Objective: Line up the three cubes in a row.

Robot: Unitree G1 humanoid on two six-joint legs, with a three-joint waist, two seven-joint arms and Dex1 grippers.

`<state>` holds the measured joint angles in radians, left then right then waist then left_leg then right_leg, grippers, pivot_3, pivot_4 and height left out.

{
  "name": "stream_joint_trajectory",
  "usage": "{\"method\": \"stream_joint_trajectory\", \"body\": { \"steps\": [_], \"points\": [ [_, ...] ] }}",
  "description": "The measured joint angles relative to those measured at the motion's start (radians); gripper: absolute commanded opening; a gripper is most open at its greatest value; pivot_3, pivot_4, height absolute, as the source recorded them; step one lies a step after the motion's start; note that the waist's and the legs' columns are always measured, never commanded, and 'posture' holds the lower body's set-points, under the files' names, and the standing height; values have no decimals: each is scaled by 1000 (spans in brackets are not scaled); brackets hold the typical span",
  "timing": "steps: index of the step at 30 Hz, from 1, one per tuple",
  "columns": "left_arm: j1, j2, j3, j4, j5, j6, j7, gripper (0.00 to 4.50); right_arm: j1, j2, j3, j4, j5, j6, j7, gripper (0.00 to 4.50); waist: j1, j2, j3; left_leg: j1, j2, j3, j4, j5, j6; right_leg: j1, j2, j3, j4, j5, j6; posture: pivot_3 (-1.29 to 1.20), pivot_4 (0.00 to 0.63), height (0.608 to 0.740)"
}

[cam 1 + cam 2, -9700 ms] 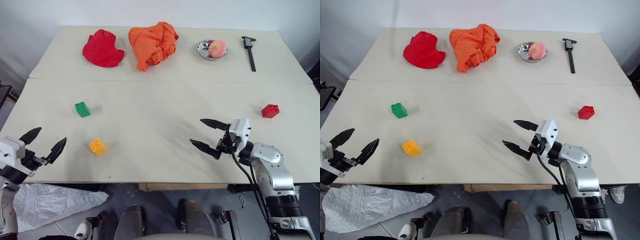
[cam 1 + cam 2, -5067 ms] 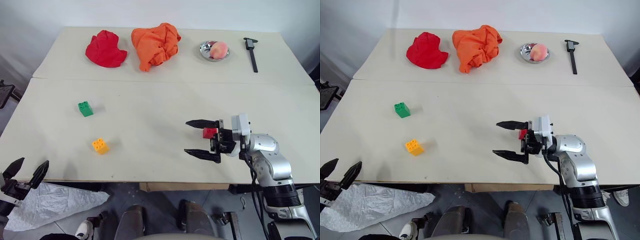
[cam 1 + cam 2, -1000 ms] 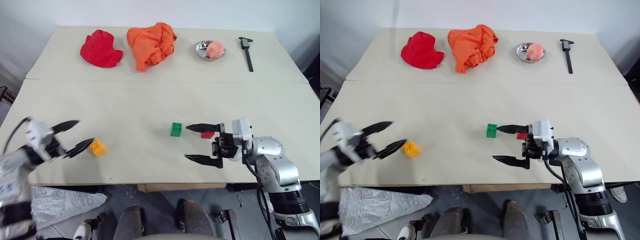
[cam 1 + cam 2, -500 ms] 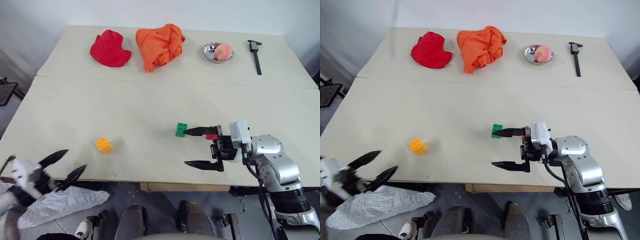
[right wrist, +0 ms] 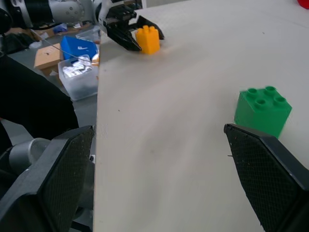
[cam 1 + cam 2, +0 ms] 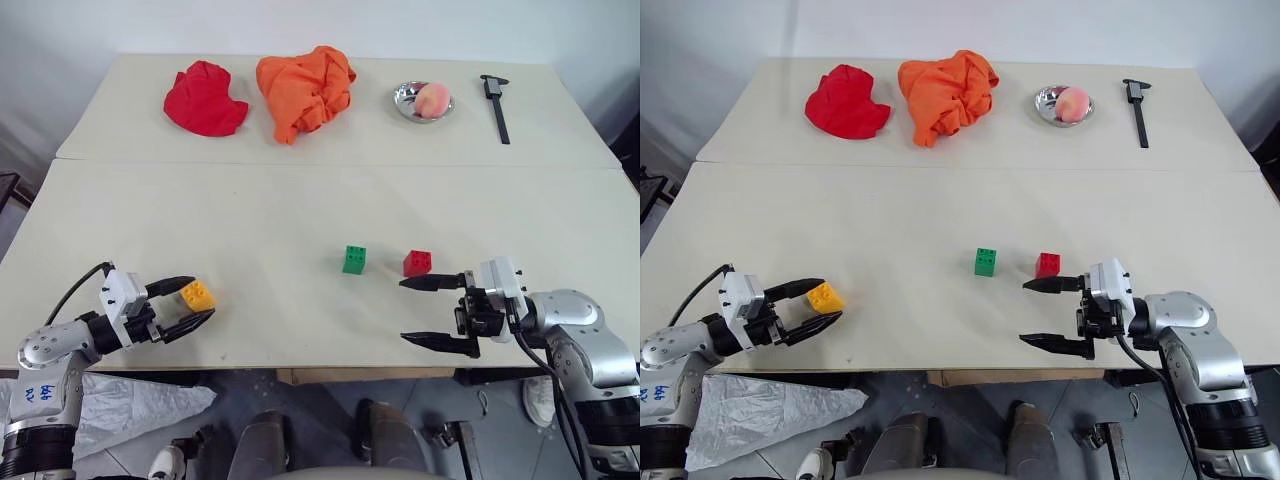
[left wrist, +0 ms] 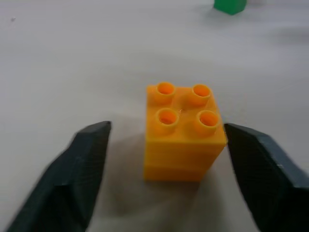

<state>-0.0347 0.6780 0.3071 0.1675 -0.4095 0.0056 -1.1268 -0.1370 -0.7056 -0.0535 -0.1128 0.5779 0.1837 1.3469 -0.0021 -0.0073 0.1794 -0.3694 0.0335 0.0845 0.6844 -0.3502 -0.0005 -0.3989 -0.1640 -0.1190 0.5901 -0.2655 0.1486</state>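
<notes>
The green cube (image 6: 354, 259) and the red cube (image 6: 418, 262) stand side by side near the table's middle, a small gap between them. Far to their left sits the yellow-orange cube (image 6: 197, 296), studs up, near the front edge. My left gripper (image 6: 202, 298) straddles it. In the left wrist view the yellow-orange cube (image 7: 183, 133) has a gap to the left finger only, so the gripper is open around it. My right gripper (image 6: 404, 311) is open and empty, just in front and right of the red cube.
At the back lie a red cloth (image 6: 205, 98), an orange cloth (image 6: 303, 88), a metal bowl (image 6: 405, 97) holding a peach, and a black caliper (image 6: 495, 105). Both grippers sit close to the table's front edge (image 6: 300, 366). Boxes (image 5: 79, 48) stand on the floor beyond the table's left end.
My left gripper has come in from the table's front edge to straddle the yellow-orange cube, its fingers narrower. My right gripper has drawn back right and toward the front edge, leaving the red cube free.
</notes>
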Motion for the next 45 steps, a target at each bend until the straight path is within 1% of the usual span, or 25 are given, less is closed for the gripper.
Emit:
{"method": "stream_joint_trajectory", "body": {
  "steps": [4,5,8,10,13,14,16,18,20,22,25,28,35,40,45],
  "points": [
    [-30,10,-16,13,0,-14,-51,1663,39,0,-32,-1,0,-12,-15,4500,4,0,0,0,0,0,0,0,0,0,0,0,0,0,0,0,150,740],
    [-40,21,-20,13,0,-14,-66,1493,44,0,-38,-1,0,-14,-16,4500,3,0,0,0,0,0,0,0,0,0,0,0,0,0,0,0,150,740],
    [-99,65,-58,15,0,2,-122,1504,69,0,-60,-3,0,-27,-19,4500,3,0,0,0,0,0,0,0,0,0,0,0,0,0,0,0,150,740],
    [-228,92,-116,55,2,23,-184,1504,84,-11,-79,-3,-1,-31,-20,4500,15,0,0,-1,0,0,1,0,0,0,0,0,1,0,0,0,150,740],
    [-395,105,-167,101,10,20,-249,1504,90,-24,-102,-4,0,-35,-20,4500,17,0,0,0,0,1,1,0,0,0,0,0,0,0,0,0,150,740],
    [-475,91,-206,155,31,1,-281,1504,96,-28,-112,1,0,-37,-19,4500,21,1,0,0,-1,1,1,0,0,0,0,0,1,0,0,0,150,740],
    [-636,33,-286,284,84,-54,-346,1504,92,-30,-115,2,0,-40,-18,4500,29,0,0,-1,-1,1,2,0,1,0,0,0,1,0,1,0,150,740],
    [-799,-57,-360,471,145,-140,-374,1504,84,-31,-116,2,-1,-46,-16,4500,32,0,0,-2,-2,1,5,0,1,1,0,0,0,1,2,0,150,740],
    [-898,-116,-405,629,193,-225,-375,1504,79,-31,-119,2,0,-50,-16,4500,26,0,0,-2,-2,2,5,0,2,1,0,0,-1,2,3,0,150,740],
    [-961,-157,-436,770,240,-298,-374,1504,84,-31,-125,4,-1,-51,-19,4500,14,0,0,-1,-1,4,3,-1,3,1,0,0,-2,2,3,0,150,740],
    [-1003,-200,-464,930,305,-387,-374,1504,104,-31,-146,0,-1,-52,-35,4500,3,-1,0,-1,-1,4,1,-1,3,0,0,0,-3,2,3,0,150,740],
    [-1016,-226,-470,1027,342,-434,-373,1504,138,-31,-156,-10,-1,-52,-55,4500,2,-2,1,-2,-1,4,1,-1,3,0,0,0,-4,2,3,0,150,740],
    [-1055,-280,-452,1100,383,-475,-327,1504,193,-22,-174,-69,0,-55,-102,4500,18,-2,1,-2,-1,4,4,-1,4,0,0,0,-3,2,4,0,150,740],
    [-1059,-294,-443,1105,412,-487,-304,1504,206,-20,-178,-87,2,-56,-116,4500,29,-2,1,-2,-1,4,6,-1,4,1,0,0,-2,2,4,0,150,740],
    [-1083,-306,-434,1133,439,-483,-258,1504,227,-20,-189,-89,3,-61,-116,4500,29,-2,1,-2,-1,4,10,-2,5,2,0,1,0,3,5,0,150,740]
  ]
}}
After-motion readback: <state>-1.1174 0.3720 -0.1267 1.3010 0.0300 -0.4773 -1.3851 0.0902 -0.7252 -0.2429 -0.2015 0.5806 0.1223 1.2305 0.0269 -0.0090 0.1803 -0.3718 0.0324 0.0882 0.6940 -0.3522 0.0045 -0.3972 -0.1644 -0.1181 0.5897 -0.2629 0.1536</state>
